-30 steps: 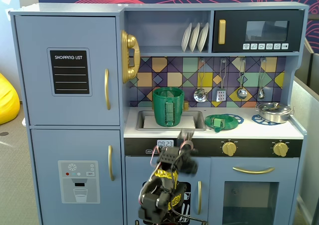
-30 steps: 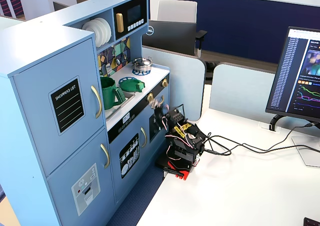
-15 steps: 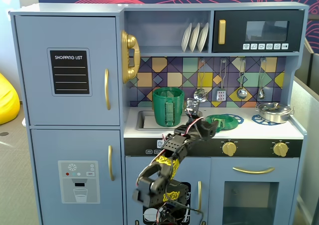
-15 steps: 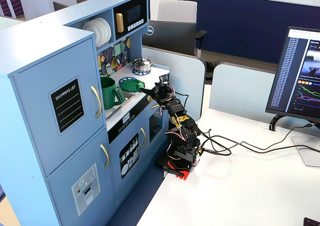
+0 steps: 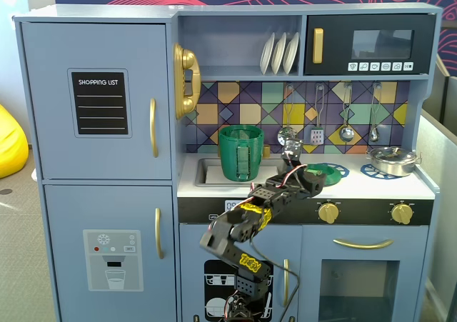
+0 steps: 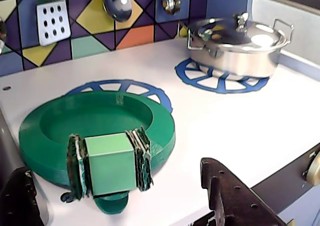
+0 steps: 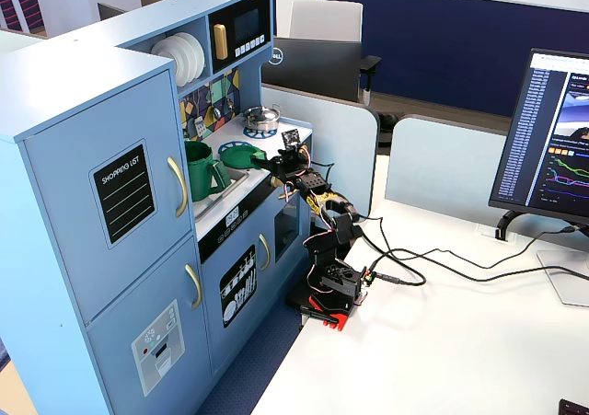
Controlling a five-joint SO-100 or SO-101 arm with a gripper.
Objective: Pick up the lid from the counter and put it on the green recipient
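on white counter (image 6: 240, 131) w/ blue burner ring (image 6: 220, 78): lid (image 6: 95, 128)

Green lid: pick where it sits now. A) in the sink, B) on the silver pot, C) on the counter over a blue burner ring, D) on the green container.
C: in the wrist view the green lid rests on the counter, partly covering a blue burner ring.

Frontal fixed view, oblique side fixed view, close wrist view; all sharing the counter (image 5: 385, 186).
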